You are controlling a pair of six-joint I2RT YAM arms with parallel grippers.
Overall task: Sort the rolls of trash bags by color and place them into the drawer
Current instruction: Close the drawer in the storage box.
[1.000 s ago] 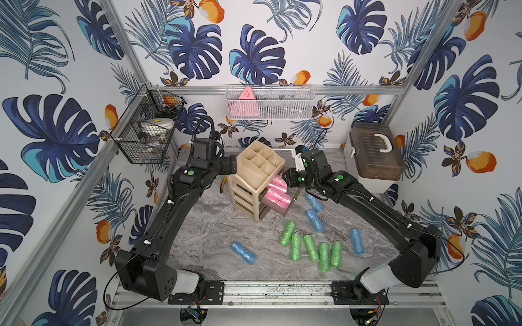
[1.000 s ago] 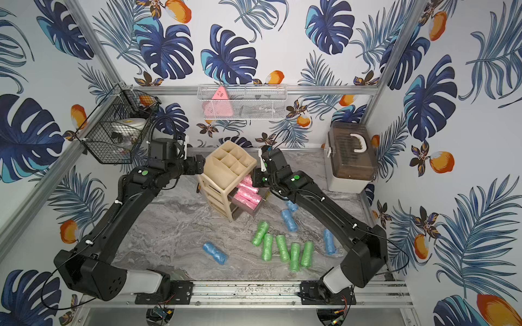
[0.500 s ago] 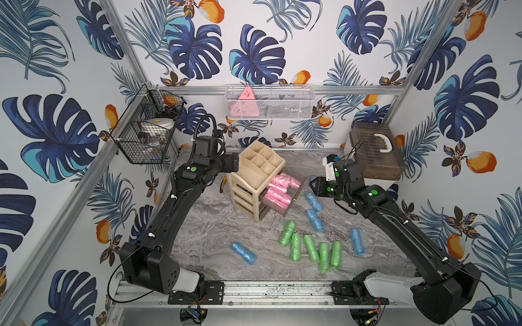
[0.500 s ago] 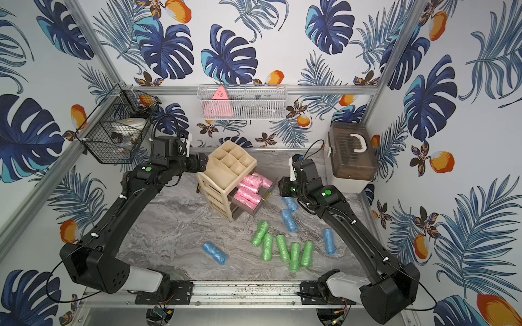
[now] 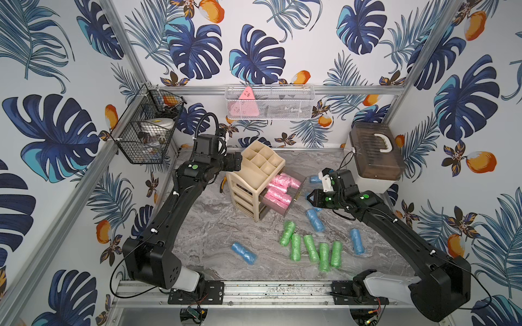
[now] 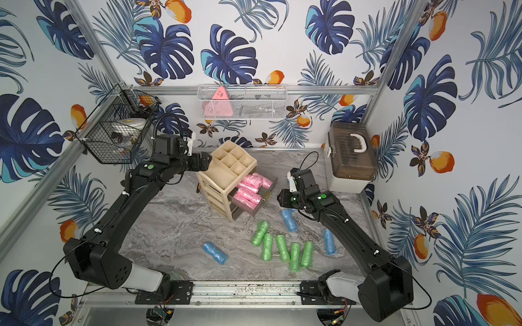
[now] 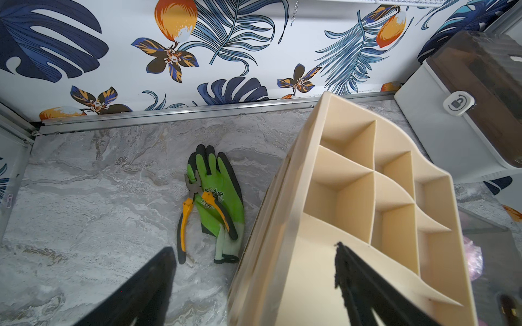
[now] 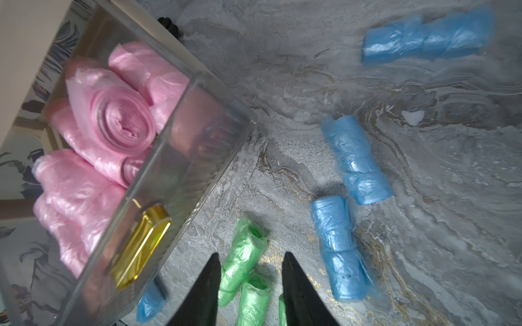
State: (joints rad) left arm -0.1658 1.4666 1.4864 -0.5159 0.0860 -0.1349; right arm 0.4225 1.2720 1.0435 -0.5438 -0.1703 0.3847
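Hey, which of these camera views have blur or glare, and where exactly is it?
Right wrist view: the drawer's clear front carries hazy reflections, its gold handle glints, and the farthest blue roll is smeared. Left wrist view: the organizer's near edge is soft while the green glove is sharp. Both top views: even light, the green rolls casting only faint shadows.

A robotics lab test cell: aluminium frame (image 5: 353, 89), leaf-print wallpaper panels (image 5: 282, 28), robot arms (image 5: 169, 214) bolted to a base rail (image 5: 268, 290).
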